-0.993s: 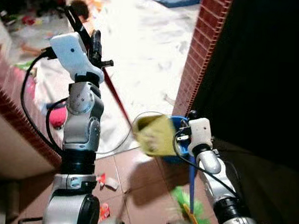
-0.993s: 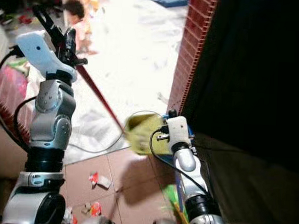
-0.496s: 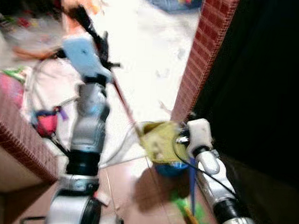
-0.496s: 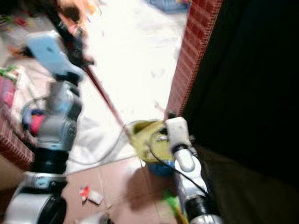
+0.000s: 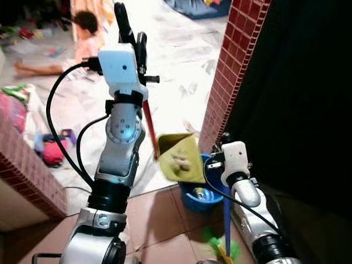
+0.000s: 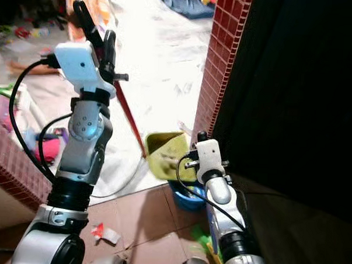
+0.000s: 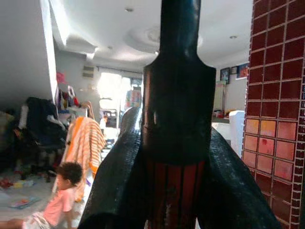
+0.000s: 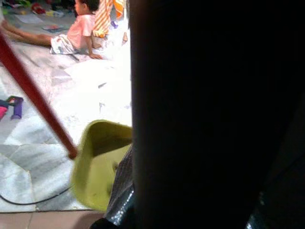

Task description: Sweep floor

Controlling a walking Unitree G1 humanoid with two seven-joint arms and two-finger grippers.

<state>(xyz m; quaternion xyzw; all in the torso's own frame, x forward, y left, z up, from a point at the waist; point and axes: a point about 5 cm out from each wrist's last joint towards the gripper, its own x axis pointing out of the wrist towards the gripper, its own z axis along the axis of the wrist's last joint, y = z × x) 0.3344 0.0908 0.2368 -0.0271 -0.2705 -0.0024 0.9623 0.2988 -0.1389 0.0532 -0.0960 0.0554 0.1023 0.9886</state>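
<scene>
I had the yellow-green plastic dustpan (image 5: 182, 158) raised in the middle of the scene, tipped over a small blue plastic bucket (image 5: 199, 197) that stood on the terracotta tiles at the foot of the red brick-tiled pillar (image 5: 234, 64). A few pale scraps lay on the pan's inner face. Its long red handle (image 5: 149, 122) ran up and to the left into my left gripper (image 7: 174, 143), whose black fingers were clamped on the red shaft high on the left. In the left wrist view both fingers pressed against the ribbed red shaft just below its black cap.

My right gripper (image 5: 222, 143) sat low on the right, just beside the dustpan and above the bucket. A blue broom handle (image 5: 226, 219) dropped from there to green bristles (image 5: 225, 245) near the floor. The fingers were hidden behind the white wrist housing and a dark shape blocked the right wrist view, so I cannot tell whether they were closed on the handle.

Some red and white litter (image 6: 104, 234) lay on the near tiles to the left. A low brick-tiled ledge (image 5: 17, 160) ran along the left side, with pink toys (image 5: 52, 150) beyond it. Farther off, on the pale marble floor (image 5: 179, 56), a child in a pink top (image 5: 87, 34) sat among scattered things.
</scene>
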